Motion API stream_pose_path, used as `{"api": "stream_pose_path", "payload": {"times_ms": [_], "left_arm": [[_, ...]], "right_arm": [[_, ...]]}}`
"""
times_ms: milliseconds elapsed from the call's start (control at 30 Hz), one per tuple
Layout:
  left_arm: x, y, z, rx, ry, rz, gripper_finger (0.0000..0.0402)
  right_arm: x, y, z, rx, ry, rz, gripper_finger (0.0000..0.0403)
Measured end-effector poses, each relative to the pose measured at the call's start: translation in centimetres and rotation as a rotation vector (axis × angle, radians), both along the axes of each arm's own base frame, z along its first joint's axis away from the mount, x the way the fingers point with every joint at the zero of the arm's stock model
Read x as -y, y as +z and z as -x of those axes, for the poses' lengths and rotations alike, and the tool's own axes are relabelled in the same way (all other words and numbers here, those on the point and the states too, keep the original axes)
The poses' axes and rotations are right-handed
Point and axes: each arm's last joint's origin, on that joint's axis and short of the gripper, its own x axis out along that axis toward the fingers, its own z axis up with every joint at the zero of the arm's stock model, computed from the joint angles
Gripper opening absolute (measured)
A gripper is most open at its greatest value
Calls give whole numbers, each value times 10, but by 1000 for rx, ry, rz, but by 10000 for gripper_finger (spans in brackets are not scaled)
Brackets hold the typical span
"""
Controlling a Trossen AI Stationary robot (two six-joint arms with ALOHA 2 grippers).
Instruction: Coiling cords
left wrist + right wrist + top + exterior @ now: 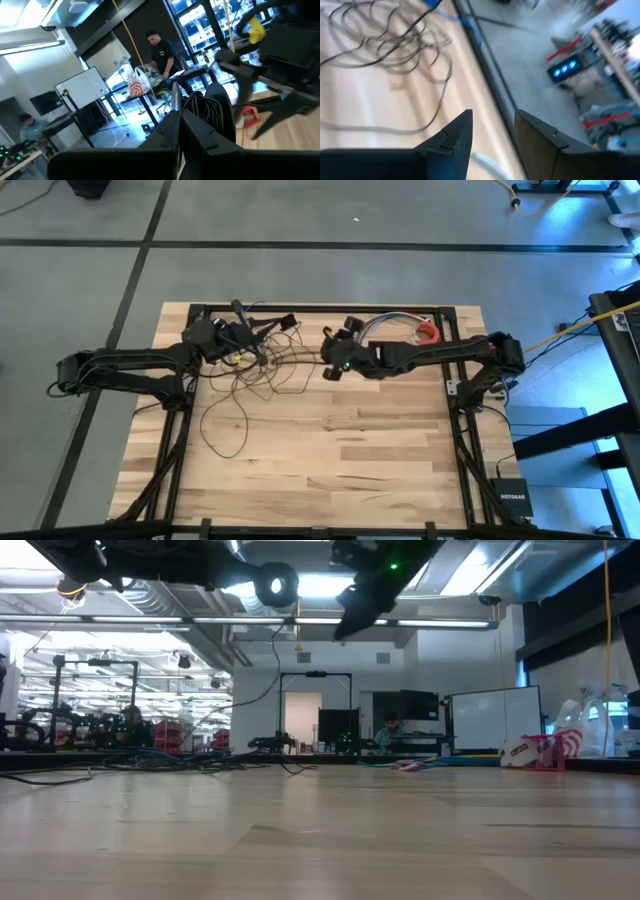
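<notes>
My left hand [262, 332] is lifted off the bench [380, 470] near its far edge, and its fingers [172, 127] are pressed together with a thick bunch of the cords [210, 107] gathered against them, so I take it I am gripping that bunch. The remainder of the cords [245, 385] lies spread out in loose, tangled loops on the wood between my two arms, with one long loop trailing toward the middle of the bench. My right hand [332, 370] hovers just beside those loops, its two fingers [457, 135] standing apart with nothing between them; past them I can see the cords [390, 45] lying on the planks. A short bundle of coloured wires [395, 325] sits by the far edge, close to my right arm. Beyond the bench, a person [162, 50] stands at a desk in the room.
</notes>
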Motion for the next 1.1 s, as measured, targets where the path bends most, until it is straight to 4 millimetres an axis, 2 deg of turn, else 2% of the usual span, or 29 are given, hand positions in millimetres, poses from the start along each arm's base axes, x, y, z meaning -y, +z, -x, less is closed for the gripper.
{"api": "stream_pose_path", "payload": {"times_ms": [133, 267, 467, 567, 633, 767, 900, 1100], "left_arm": [[0, -1, 0, -15, 1, -15, 1], [1, -2, -1, -35, -2, -25, 1], [3, -3, -2, -48, -13, -16, 1], [5, -4, -2, -38, -25, 9, 1], [6, -4, -3, -34, -32, 12, 1], [9, -3, -3, -38, -41, -7, 1], [9, -3, -3, -41, -38, -22, 1], [8, -3, -3, -42, -38, -22, 1]], "right_arm": [[-7, -9, 4, -12, -32, -98, 150], [-9, -36, 4, 52, -21, -163, 150], [-13, -77, 14, 462, 76, -180, 150], [-13, -84, 20, 722, 192, -243, 150], [-15, -85, 19, 803, 264, -264, 150], [-17, -82, 14, 799, 329, -288, 150], [-17, -70, 5, 814, 313, -280, 150], [-16, -69, -15, 686, 220, -266, 150]]}}
